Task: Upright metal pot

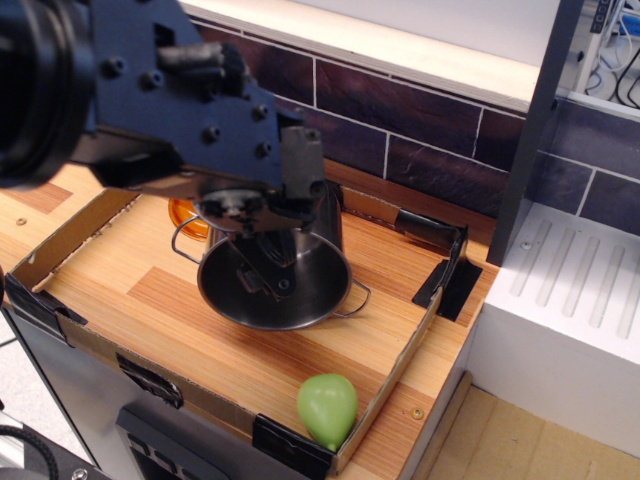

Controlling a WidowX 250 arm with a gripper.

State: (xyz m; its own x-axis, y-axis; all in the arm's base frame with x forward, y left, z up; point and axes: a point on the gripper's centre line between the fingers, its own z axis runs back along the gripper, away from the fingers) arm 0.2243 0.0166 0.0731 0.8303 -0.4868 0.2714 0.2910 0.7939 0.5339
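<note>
The metal pot point(322, 222) is a large shiny steel pot in the middle of the wooden tray. It is tilted on its side, with its mouth facing the front and upward. Thin wire handles show at its left point(183, 243) and right point(359, 297). My black gripper point(266, 275) comes down from the upper left, and its fingers reach into the pot's mouth near the inner wall. The arm's bulk and reflections in the steel hide whether the fingers are open or closed on the rim.
A flat orange lid point(184, 214) lies behind the pot on the left, partly hidden by the arm. A green pear-shaped object point(327, 408) sits at the tray's front right corner. The tray has low cardboard walls point(408, 362). A white unit point(575, 300) stands to the right and a tiled wall behind.
</note>
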